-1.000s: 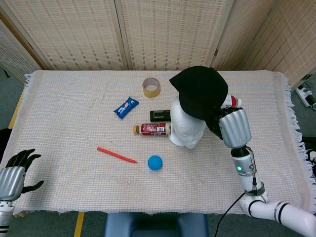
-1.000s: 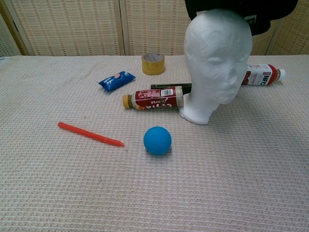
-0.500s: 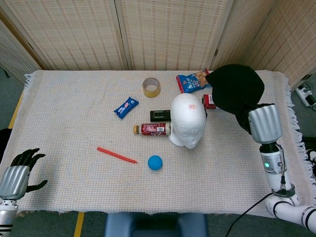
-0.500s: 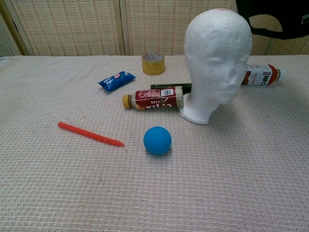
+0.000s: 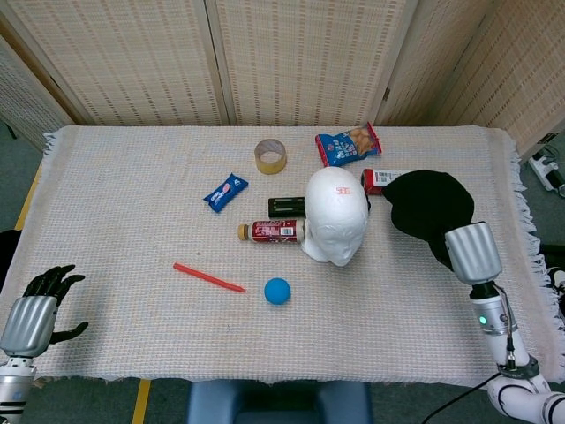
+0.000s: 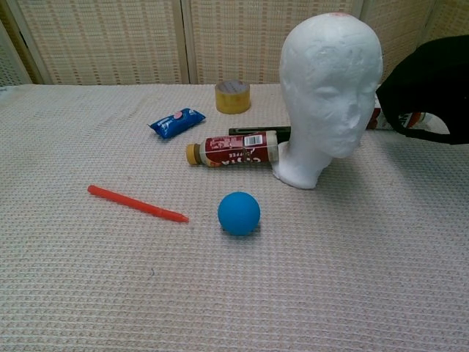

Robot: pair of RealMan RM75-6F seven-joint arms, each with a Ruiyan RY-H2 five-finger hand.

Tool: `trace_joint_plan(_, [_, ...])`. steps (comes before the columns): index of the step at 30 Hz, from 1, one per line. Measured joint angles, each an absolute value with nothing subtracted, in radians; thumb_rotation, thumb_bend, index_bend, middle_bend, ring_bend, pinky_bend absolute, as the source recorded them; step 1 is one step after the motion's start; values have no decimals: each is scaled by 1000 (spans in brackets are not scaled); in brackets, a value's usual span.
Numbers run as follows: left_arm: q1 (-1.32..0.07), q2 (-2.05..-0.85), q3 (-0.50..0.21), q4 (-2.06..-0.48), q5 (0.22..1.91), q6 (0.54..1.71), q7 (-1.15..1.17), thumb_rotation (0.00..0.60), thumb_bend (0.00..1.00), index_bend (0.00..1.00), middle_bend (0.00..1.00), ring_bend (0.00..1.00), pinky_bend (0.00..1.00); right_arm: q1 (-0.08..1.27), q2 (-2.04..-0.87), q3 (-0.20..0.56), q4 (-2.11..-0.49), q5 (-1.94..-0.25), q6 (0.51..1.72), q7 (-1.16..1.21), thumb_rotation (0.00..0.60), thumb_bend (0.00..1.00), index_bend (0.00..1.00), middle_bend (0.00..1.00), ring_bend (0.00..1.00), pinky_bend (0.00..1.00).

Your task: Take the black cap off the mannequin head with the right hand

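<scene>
The white foam mannequin head (image 5: 335,215) (image 6: 328,88) stands bare in the middle of the table. The black cap (image 5: 429,207) (image 6: 431,86) hangs to its right, low over the cloth, gripped by my right hand (image 5: 465,252); the hand's fingers are hidden under the cap in the head view, and the hand itself is outside the chest view. My left hand (image 5: 33,311) hovers off the table's front left corner, fingers spread and holding nothing.
Near the head lie a brown bottle (image 5: 271,231), a black box (image 5: 286,207), a blue ball (image 5: 277,291), a red stick (image 5: 208,277), a blue packet (image 5: 225,192), a tape roll (image 5: 271,156), a snack bag (image 5: 347,145) and a red-labelled bottle (image 5: 375,179).
The cap has come off the mannequin head; my right hand carried it up and to the right, then lowered it towards the table's right side. The left hand barely moved.
</scene>
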State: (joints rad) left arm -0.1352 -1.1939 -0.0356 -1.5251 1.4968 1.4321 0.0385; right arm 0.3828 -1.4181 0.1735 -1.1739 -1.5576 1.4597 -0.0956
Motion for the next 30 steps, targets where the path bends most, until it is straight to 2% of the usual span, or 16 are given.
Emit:
trace_joint_plan(4, [-136,-1193,-35,-1526,1497,1431,41,600,77,272,180,137,194,395,-1485,156,-1103,-1553,1425,-71,600,533,826,740,921,1000])
trace_joint_plan(5, [-136,-1193,-35,-1526,1497,1431,41,600,77,271,180,137,194,398,-1494,153,-1093,-1551,1419,-66,600,496,737,707,864,987])
trace_joint_plan(7, [-135,-1192,-34,-1526,1495,1431,41,600,78,270,180,136,193,402,-1506,148,-1080,-1550,1409,-65,600,342,448,568,673,839])
trace_joint_plan(8, [-134,-1192,-34,-1526,1493,1431,42,600,78,270,180,135,193,404,-1517,144,-1070,-1546,1398,-66,600,240,277,463,546,694])
trace_joint_plan(10, [-133,-1191,-34,-1525,1489,1430,42,600,78,269,180,133,192,405,-1525,138,-1067,-1535,1371,-72,600,108,71,294,343,476])
trace_joint_plan(11, [-133,-1192,-34,-1524,1488,1429,42,600,77,269,180,132,192,406,-1523,135,-1077,-1520,1341,-77,600,46,11,194,225,371])
trace_joint_plan(14, [-133,-1193,-33,-1522,1488,1428,41,600,78,267,179,131,191,407,-1501,128,-1145,-1473,1251,-105,600,0,0,39,49,219])
trace_joint_plan(16, [-134,-1193,-34,-1521,1488,1428,39,600,78,264,178,131,191,406,-1479,125,-1206,-1446,1215,-124,600,0,0,3,7,178])
trace_joint_plan(21, [-134,-1194,-33,-1518,1489,1428,36,600,78,259,177,130,190,390,-1388,114,-1394,-1400,1183,-167,600,0,0,0,0,169])
trace_joint_plan(27, [-135,-1193,-34,-1518,1489,1430,31,600,78,258,176,130,189,344,-1256,92,-1566,-1395,1216,-196,600,0,0,0,0,169])
trace_joint_plan(28, [-134,-1193,-35,-1518,1490,1432,30,600,78,259,176,130,189,336,-1236,89,-1590,-1395,1224,-196,600,0,0,0,5,170])
trace_joint_plan(30, [-134,-1192,-35,-1520,1492,1435,29,600,78,259,176,130,189,315,-1190,83,-1638,-1401,1254,-197,600,0,0,46,76,229])
